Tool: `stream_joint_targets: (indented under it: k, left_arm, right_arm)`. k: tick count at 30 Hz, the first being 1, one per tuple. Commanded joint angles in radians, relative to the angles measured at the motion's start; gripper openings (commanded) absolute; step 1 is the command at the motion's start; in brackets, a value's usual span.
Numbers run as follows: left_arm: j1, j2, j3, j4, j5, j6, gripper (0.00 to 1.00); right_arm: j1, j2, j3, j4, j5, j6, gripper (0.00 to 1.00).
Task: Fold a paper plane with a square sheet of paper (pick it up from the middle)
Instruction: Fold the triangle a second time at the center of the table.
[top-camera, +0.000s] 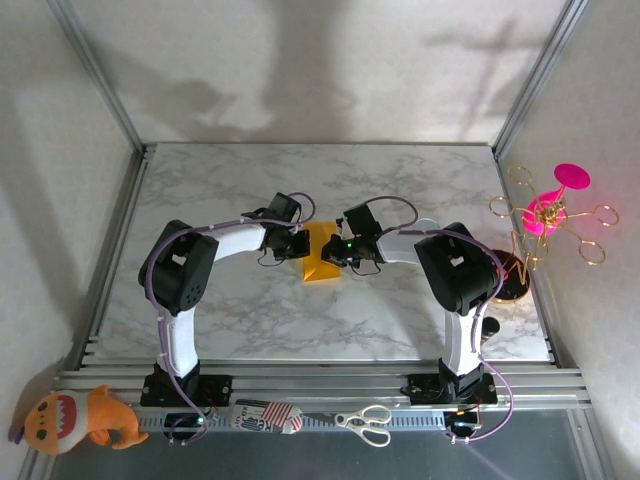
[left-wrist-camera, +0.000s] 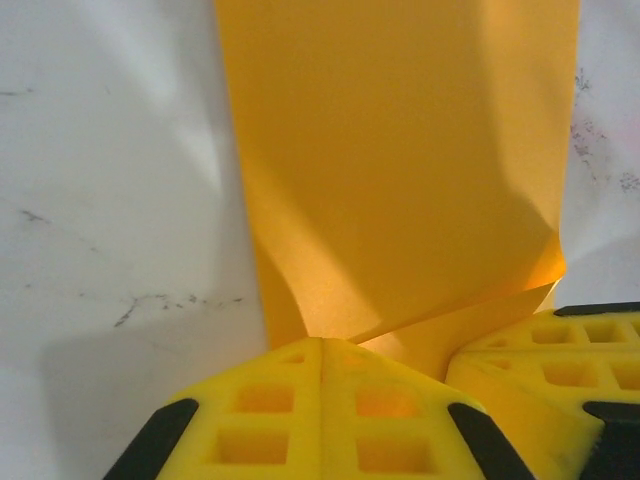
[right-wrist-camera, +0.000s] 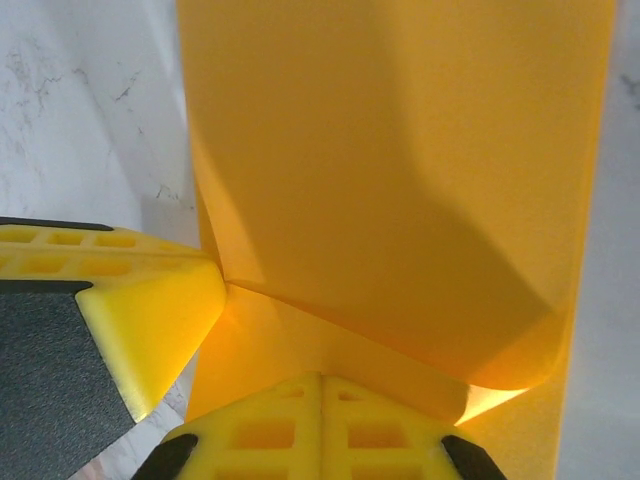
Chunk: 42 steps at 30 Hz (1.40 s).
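Observation:
The orange-yellow sheet of paper (top-camera: 322, 264) lies partly folded at the middle of the marble table (top-camera: 300, 320), between my two grippers. My left gripper (top-camera: 299, 244) is shut, its tips touching the sheet's left edge. In the left wrist view its closed fingers (left-wrist-camera: 322, 345) meet where a flap of the paper (left-wrist-camera: 400, 150) lifts off the layer below. My right gripper (top-camera: 346, 250) is shut at the sheet's right edge. Its closed fingers (right-wrist-camera: 322, 378) rest on the lower layer of paper (right-wrist-camera: 400, 180), under the raised flap. I cannot tell whether either pinches the paper.
A pink and gold wire stand (top-camera: 548, 215) with a dark round base (top-camera: 510, 278) sits at the table's right edge. Scissors (top-camera: 365, 422), a striped item (top-camera: 268, 415) and an orange plush toy (top-camera: 80, 418) lie along the near rail. Metal frame posts stand at the far corners.

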Motion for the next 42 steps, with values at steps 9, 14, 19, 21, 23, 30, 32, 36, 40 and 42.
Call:
stream_joint_targets:
  k: [9,14,19,21,23,30,32,36,40,42]
  left_arm:
    - [-0.039,-0.202,-0.111,0.048,-0.017,-0.204,0.2]
    - [-0.07,-0.241,-0.204,0.121,0.035,-0.283,0.16]
    - [-0.1,-0.202,-0.204,0.151,0.058,-0.298,0.11]
    - [-0.103,-0.183,-0.194,0.152,0.056,-0.296,0.11]
    - [-0.103,-0.166,-0.185,0.152,0.051,-0.294,0.1]
    - [-0.105,-0.115,-0.147,0.132,0.028,-0.265,0.1]
    - [-0.105,-0.11,-0.149,0.128,0.029,-0.26,0.1]
    - [-0.105,-0.103,-0.166,0.114,0.029,-0.24,0.09]
    - [-0.105,-0.093,-0.176,0.099,0.032,-0.218,0.08]
    - [-0.105,-0.091,-0.179,0.095,0.033,-0.211,0.08]
  right_arm:
    - [0.01,0.063,0.002,-0.163,0.117,0.031,0.0]
    - [0.011,0.079,0.024,-0.215,0.137,0.032,0.0]
    - [0.013,0.091,0.037,-0.234,0.136,0.029,0.0]
    - [0.014,0.093,0.037,-0.237,0.137,0.029,0.0]
    - [0.015,0.095,0.04,-0.237,0.136,0.027,0.0]
    - [0.014,0.095,0.039,-0.243,0.136,0.027,0.0]
    - [0.015,0.096,0.039,-0.243,0.136,0.027,0.0]
    - [0.014,0.098,0.041,-0.246,0.134,0.026,0.0]
    - [0.014,0.103,0.042,-0.252,0.134,0.024,0.0]
    - [0.015,0.105,0.044,-0.256,0.134,0.023,0.0]
